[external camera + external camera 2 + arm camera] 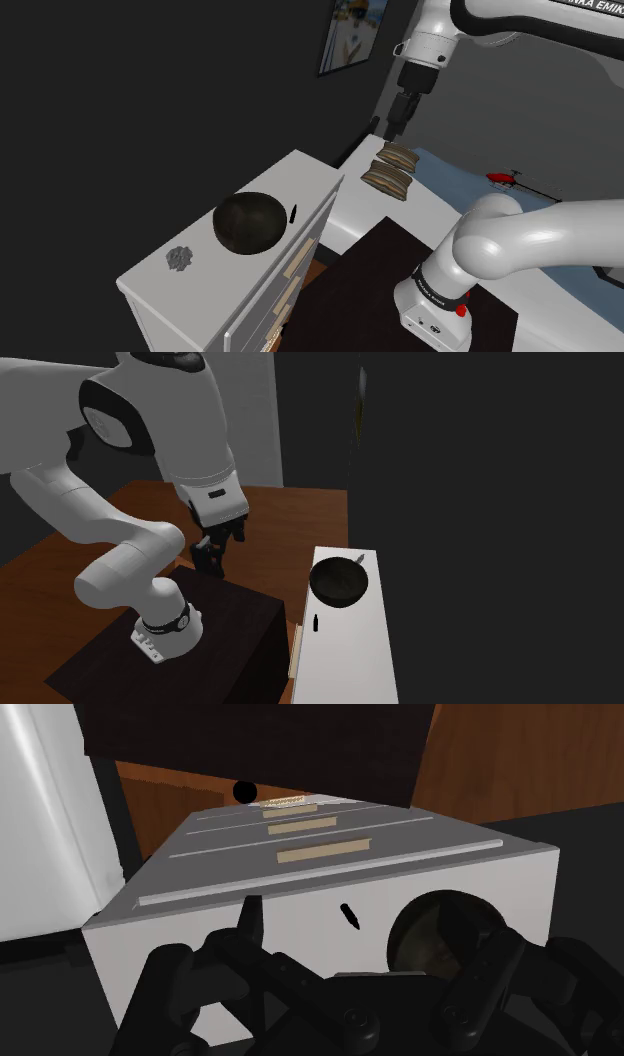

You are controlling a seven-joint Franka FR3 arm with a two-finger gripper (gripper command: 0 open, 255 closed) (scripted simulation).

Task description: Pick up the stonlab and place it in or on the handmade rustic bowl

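A small, slim black bottle-like thing (293, 212) (316, 623) (350, 916) stands on the white dresser top (200, 275) (345, 652) (300, 929), close to its drawer-side edge. Beside it sits a dark, rough round bowl (248, 222) (340, 582) (440, 939) with nothing visible inside. My black gripper (397, 128) (208, 562) (370, 929) hangs open in the air, well away from the dresser and above the bed side. It holds nothing, and in the wrist view its fingers (250, 919) stand wide apart.
A lumpy grey thing (179, 258) (358, 558) lies on the dresser beyond the bowl. Two striped cushions (390, 170) rest on the bed, and a small red object (497, 178) lies further along it. The dresser drawers (305, 854) face the dark stand (190, 652).
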